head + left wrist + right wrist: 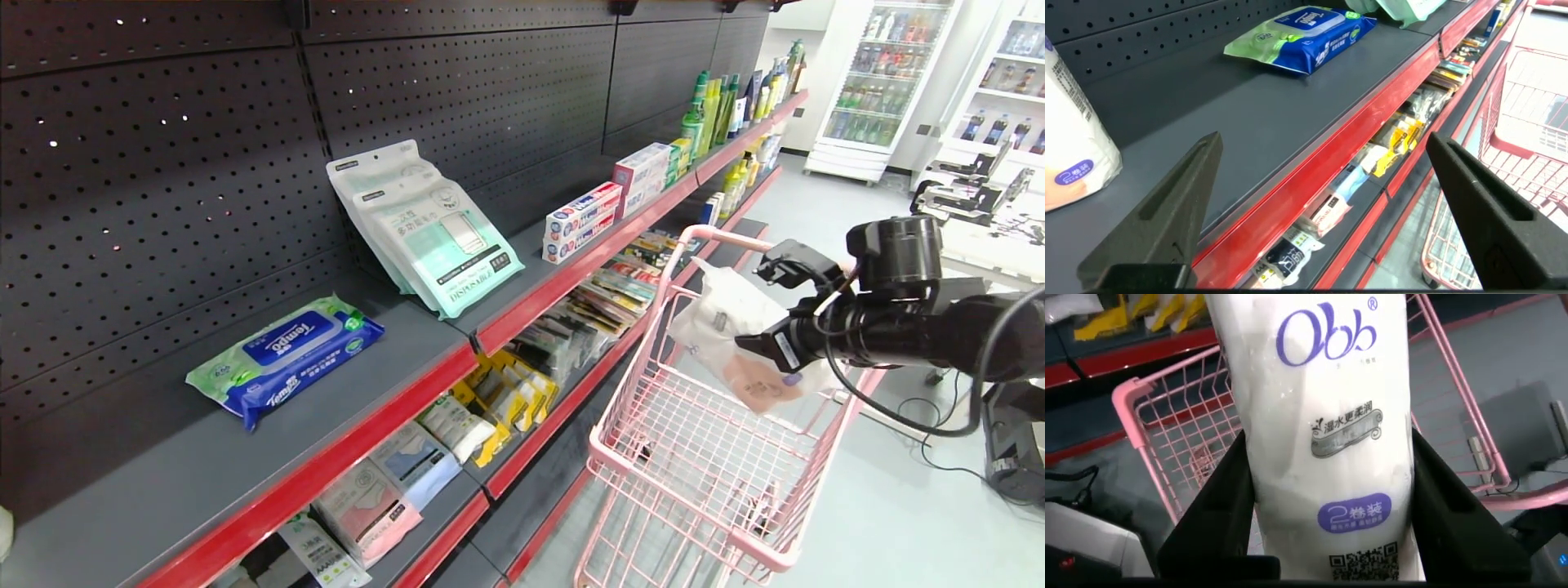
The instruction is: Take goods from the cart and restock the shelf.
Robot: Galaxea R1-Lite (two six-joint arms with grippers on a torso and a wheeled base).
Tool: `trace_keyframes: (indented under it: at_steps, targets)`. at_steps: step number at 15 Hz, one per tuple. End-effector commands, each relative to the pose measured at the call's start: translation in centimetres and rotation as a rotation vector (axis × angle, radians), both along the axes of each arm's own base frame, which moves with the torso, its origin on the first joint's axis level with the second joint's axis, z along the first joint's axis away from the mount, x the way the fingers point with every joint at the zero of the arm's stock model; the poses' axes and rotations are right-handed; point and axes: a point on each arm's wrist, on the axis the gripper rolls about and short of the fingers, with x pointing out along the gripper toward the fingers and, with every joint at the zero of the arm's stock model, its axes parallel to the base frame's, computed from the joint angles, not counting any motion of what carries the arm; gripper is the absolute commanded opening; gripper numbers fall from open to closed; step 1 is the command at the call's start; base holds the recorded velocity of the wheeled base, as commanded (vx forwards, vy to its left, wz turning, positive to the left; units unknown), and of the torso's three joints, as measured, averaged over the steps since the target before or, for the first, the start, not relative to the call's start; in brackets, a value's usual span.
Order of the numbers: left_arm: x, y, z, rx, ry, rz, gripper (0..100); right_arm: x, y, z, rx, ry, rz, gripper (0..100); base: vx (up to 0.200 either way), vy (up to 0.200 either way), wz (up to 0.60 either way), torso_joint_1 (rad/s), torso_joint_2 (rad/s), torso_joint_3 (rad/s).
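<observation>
On the top shelf (163,465) a blue wipes pack (286,355) lies flat, with green pouches (433,229) leaning on the pegboard beyond. Bare board runs from the wipes to the red lip. The left tool (1323,220) hangs spread wide near that lip, holding nothing. The right tool (1331,506) is clamped on a white tissue pack (1327,416) over the pink cart (694,457).

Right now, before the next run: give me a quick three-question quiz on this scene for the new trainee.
1. True or false: the right gripper is shut on a white pack.
2. The cart is: A pink, B blue, C grey.
3. Left gripper by the shelf: open or shut?
Key: 1 true; 2 A; 3 open.
</observation>
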Motion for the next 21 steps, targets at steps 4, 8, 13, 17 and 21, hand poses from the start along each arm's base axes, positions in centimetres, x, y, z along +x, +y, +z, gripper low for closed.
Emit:
trace_keyframes:
  at_steps: [4,8,13,17,21]
  targets:
    - [0.0,0.0,0.0,0.000,0.001,0.000,100,-8.4,-0.5,6.4,0.032,-0.211,-0.062,0,0.000,0.000,0.00,0.000,0.00,0.000]
    - [0.0,0.0,0.0,0.000,0.001,0.000,100,-14.4,-1.5,9.0,0.040,-0.354,-0.086,0,0.000,0.000,0.00,0.000,0.00,0.000]
    - [0.0,0.0,0.0,0.000,0.001,0.000,100,-17.9,-2.7,11.3,0.007,-0.501,-0.120,0,0.000,0.000,0.00,0.000,0.00,0.000]
    - [0.0,0.0,0.0,0.000,0.001,0.000,100,-18.0,-2.9,12.2,0.013,-0.531,-0.138,0,0.000,0.000,0.00,0.000,0.00,0.000]
    - [0.0,0.0,0.0,0.000,0.001,0.000,100,-18.2,-3.7,12.1,-0.003,-0.533,-0.192,0,0.000,0.000,0.00,0.102,-0.21,-0.107]
